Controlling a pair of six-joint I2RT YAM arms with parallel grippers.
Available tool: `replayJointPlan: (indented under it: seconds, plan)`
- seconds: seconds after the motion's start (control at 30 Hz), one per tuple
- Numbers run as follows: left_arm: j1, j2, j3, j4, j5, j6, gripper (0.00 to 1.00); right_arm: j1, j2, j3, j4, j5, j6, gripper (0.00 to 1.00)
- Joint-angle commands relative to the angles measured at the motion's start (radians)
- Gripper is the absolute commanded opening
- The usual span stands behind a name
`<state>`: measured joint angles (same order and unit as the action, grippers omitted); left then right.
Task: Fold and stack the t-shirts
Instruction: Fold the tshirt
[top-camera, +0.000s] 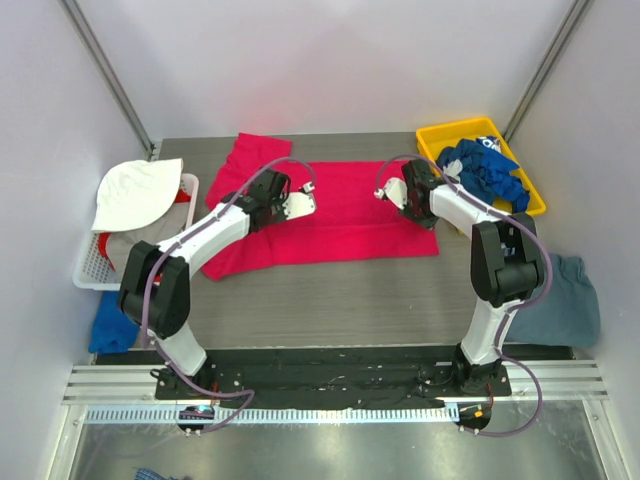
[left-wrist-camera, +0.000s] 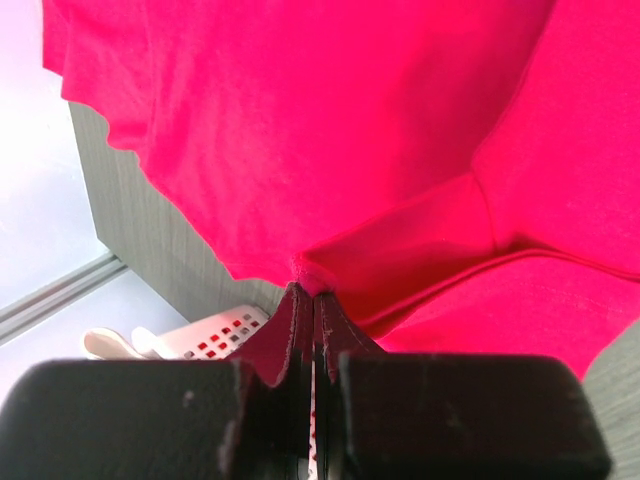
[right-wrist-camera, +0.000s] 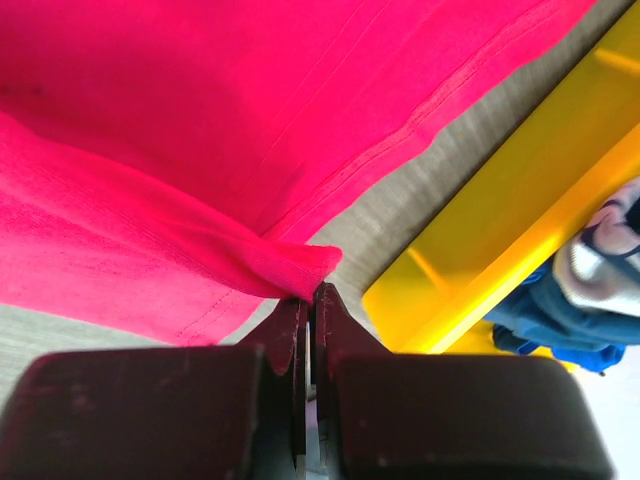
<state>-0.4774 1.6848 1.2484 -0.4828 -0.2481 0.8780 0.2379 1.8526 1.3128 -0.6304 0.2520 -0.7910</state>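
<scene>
Both grippers are clamped on the pink shirt (top-camera: 340, 228). The left gripper (top-camera: 312, 200) pinches a ridge of cloth on the shirt's left half. In the left wrist view its jaws (left-wrist-camera: 313, 295) meet on a small tuck of fabric just below a seam, and the cloth there is lifted into a fold. The right gripper (top-camera: 382, 193) pinches the shirt's right half. In the right wrist view its tips (right-wrist-camera: 310, 296) close on a doubled corner of hemmed cloth (right-wrist-camera: 290, 265), pulled up off the layer beneath.

The table (top-camera: 330, 300) is grey and wood-grained. The pink shirt lies across its far middle, mostly flat, with one sleeve reaching toward the far left and its near edge running roughly straight between the two arms.

A grey shirt (top-camera: 565, 300) sits bunched at the table's near right edge, beside the right arm and well apart from the pink one. A bin (top-camera: 432, 136), yellow, stands at the far right, close to the pink shirt's right edge; its wall shows beside the hem in the right wrist view (right-wrist-camera: 500, 220). Blue shirts (top-camera: 485, 170) with white print are heaped inside it.

At the left edge stands a white basket (top-camera: 90, 268) with a white cloth (top-camera: 135, 190) draped over its top. A blue cloth (top-camera: 110, 325) lies just near of the basket.
</scene>
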Motion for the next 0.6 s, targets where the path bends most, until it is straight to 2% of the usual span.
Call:
replayJointPlan:
  seconds: [0.0,0.57]
  plan:
    - [0.017,0.029,0.072,0.029,0.018,0.019,0.00,-0.009,0.014,0.066,0.015,0.027,-0.013,0.01]
    - [0.028,0.148,0.197,0.053,0.012,0.039,0.00,-0.015,0.046,0.028,0.026,0.041,-0.031,0.01]
